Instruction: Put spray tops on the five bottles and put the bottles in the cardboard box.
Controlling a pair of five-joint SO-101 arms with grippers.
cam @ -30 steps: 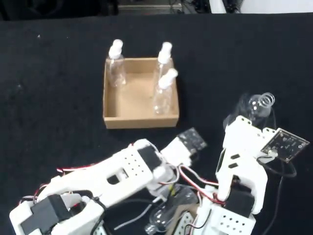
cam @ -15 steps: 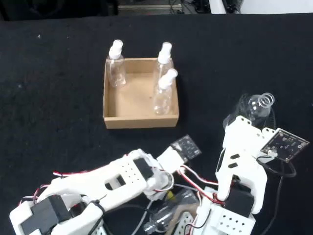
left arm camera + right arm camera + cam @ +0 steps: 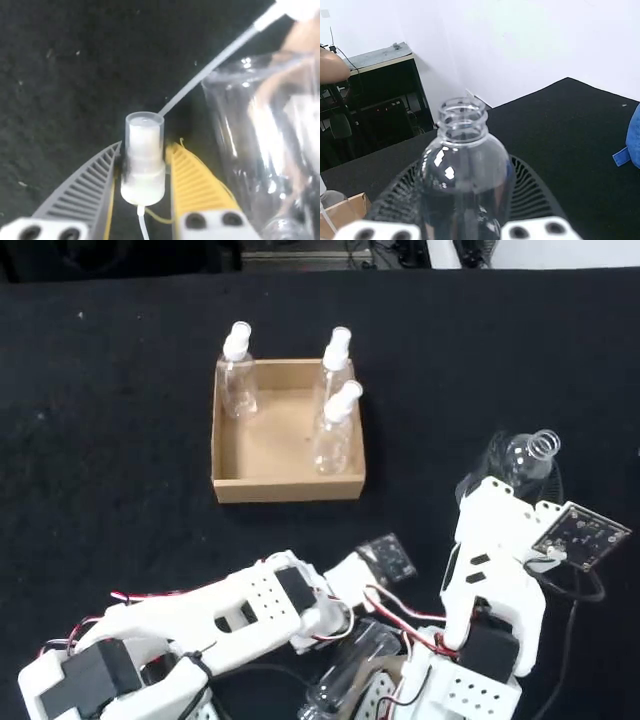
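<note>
Left wrist view: the left claw (image 3: 144, 150) is clenched on a white plastic spray top (image 3: 144, 170), just beside a lying bottle (image 3: 345, 675) near the arm bases. The right claw (image 3: 465, 172) grasps an upright, open-necked clear plastic bottle (image 3: 462, 145), apart from the brown cardboard box (image 3: 288, 485) on the black surface (image 3: 120, 490). I judge the fourth capping is in hand; next, the top's dip tube must enter that neck. Count: three capped bottles (image 3: 237, 375) in the box, one held, one lying.

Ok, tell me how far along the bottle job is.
Done: three capped bottles stand in the cardboard box. In hand: the left hand grips a spray top, the right hand holds an uncapped bottle. Left: cap it, cap the apparently topless bottle lying by the arm bases, box both.
</note>
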